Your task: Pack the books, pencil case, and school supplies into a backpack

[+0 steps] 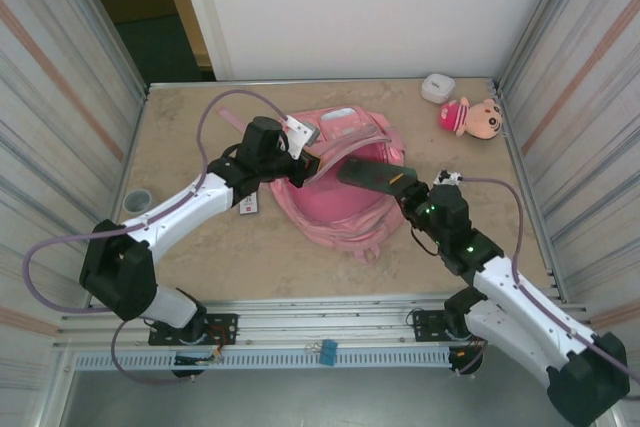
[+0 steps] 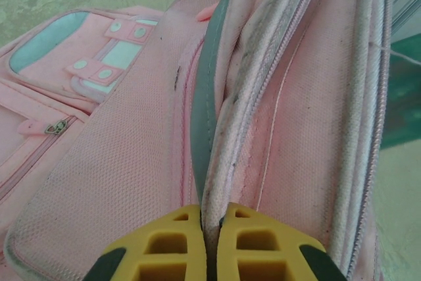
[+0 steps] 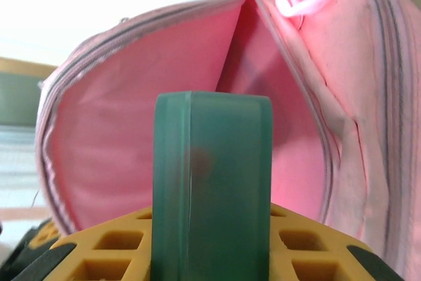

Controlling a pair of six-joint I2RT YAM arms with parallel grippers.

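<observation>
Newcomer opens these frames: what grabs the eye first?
The big pink backpack mid-table, its mouth held open by the left fingers pinching the zipper edge. Then the flat dark-green case clamped in the right fingers, aimed into the pink interior. A pink-clothed plush doll lies near the far right corner.

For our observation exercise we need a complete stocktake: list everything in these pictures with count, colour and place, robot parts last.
backpack: one, pink, mid-table, main compartment open
green case: one, dark green, held at the backpack's mouth
plush doll: one, pink clothes, far right of the table
small object: one, white, far edge, near the doll
small card: one, white, on the table left of the backpack
table: one, beige
left gripper: one, yellow fingers, shut on the backpack's opening edge
right gripper: one, yellow fingers, shut on the green case
</observation>
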